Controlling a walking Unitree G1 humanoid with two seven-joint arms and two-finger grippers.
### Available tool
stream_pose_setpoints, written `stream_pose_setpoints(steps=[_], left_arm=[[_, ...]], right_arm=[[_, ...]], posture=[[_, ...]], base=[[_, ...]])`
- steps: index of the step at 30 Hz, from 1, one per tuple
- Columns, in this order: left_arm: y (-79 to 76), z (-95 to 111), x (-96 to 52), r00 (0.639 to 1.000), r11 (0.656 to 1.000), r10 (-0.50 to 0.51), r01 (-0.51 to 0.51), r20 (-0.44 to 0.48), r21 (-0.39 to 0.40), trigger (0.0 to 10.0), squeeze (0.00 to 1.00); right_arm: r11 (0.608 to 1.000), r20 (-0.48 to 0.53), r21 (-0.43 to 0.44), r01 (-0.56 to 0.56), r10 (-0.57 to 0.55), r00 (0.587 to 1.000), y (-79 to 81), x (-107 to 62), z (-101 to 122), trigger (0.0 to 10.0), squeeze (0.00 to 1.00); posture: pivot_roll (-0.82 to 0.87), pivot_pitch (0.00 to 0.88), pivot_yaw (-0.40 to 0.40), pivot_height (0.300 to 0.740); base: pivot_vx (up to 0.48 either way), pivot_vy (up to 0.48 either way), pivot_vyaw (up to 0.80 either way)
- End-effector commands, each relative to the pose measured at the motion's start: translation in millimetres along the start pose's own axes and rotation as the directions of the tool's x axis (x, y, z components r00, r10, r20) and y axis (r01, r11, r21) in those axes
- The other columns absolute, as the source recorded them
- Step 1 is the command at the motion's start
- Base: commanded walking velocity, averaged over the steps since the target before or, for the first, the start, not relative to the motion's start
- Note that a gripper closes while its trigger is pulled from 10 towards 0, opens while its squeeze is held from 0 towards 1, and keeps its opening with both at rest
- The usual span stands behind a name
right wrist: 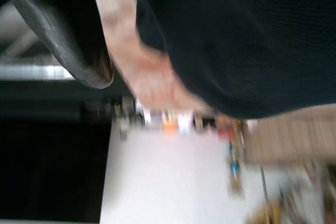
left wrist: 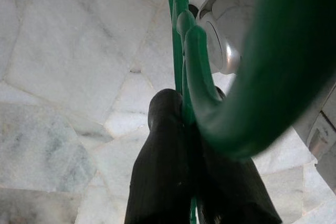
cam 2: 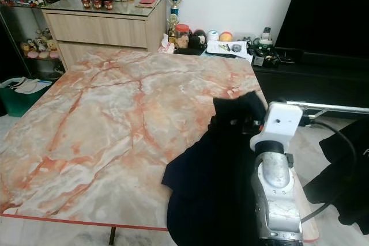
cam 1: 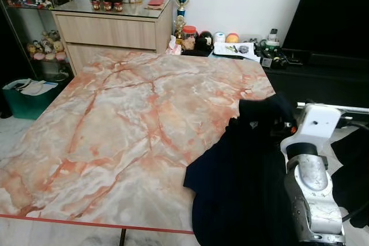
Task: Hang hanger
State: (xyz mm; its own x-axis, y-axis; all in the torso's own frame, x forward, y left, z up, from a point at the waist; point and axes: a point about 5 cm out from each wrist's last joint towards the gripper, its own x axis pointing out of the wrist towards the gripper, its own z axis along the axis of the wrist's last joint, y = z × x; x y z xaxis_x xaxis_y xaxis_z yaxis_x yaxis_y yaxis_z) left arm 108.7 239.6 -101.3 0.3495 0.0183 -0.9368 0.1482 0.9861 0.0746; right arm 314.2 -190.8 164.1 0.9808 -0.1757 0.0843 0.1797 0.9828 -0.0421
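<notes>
Pink-veined marble covers the bench (cam 1: 127, 119), with a wooden drawer cabinet (cam 1: 112, 30) and a cluttered low shelf against the white wall behind. A dark navy garment (cam 1: 242, 182) drapes over the bench's near right corner, beside the right arm; whether the right claw (right wrist: 100, 72) is clenched or released, I cannot tell. Over pale floor tiles, the left claw (left wrist: 184, 166) is clenched on a glossy green plastic hanger (left wrist: 199, 87), its thick curved hook blurred close to the lens.
</notes>
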Motion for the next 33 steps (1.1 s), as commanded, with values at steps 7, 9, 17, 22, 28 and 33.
stream_pose_setpoints(steps=[7,9,17,22,28,33], left_arm=[[0.1,-4.9,-0.7,1.0,1.0,-0.007,0.007,-0.014,0.014,10.0,0.0],[0.6,-4.9,-0.8,1.0,1.0,-0.004,0.004,-0.013,0.009,10.0,0.0],[2.4,-6.6,-1.4,1.0,1.0,0.007,-0.008,-0.015,-0.01,10.0,0.0],[1.0,-6.6,-1.0,1.0,1.0,0.007,-0.007,-0.016,-0.014,10.0,0.0],[-3.3,-2.9,0.4,1.0,1.0,-0.003,0.003,-0.005,-0.015,10.0,0.0],[-3.5,-2.6,0.4,1.0,1.0,-0.005,0.005,-0.004,-0.019,10.0,0.0]], right_arm=[[0.982,-0.272,0.171,0.086,-0.037,0.962,4.5,-19.5,-45.0,10.0,1.0],[0.983,-0.209,0.177,0.054,-0.016,0.978,7.1,-18.6,-35.9,10.0,1.0],[0.946,0.187,0.266,-0.185,0.138,0.973,32.0,-24.0,27.3,10.0,1.0],[0.933,0.306,0.301,-0.2,0.104,0.946,30.8,-22.4,48.2,10.0,1.0],[0.857,-0.178,0.442,0.265,-0.206,0.962,-14.7,-9.7,-17.4,10.0,1.0],[0.696,-0.391,0.558,0.452,-0.26,0.883,-36.3,-13.8,-50.6,10.0,0.81]], posture=[[0.06,0.0,-0.056,0.74],[0.06,0.0,-0.055,0.74],[0.07,0.0,-0.054,0.74],[0.06,0.0,-0.053,0.74],[0.07,0.0,-0.053,0.74],[0.07,0.0,-0.056,0.74]], base=[[0.0,0.0,0.0],[0.0,0.0,0.0],[0.0,0.0,0.0],[0.0,0.0,0.0],[0.0,0.0,0.0],[0.0,0.0,0.0]])
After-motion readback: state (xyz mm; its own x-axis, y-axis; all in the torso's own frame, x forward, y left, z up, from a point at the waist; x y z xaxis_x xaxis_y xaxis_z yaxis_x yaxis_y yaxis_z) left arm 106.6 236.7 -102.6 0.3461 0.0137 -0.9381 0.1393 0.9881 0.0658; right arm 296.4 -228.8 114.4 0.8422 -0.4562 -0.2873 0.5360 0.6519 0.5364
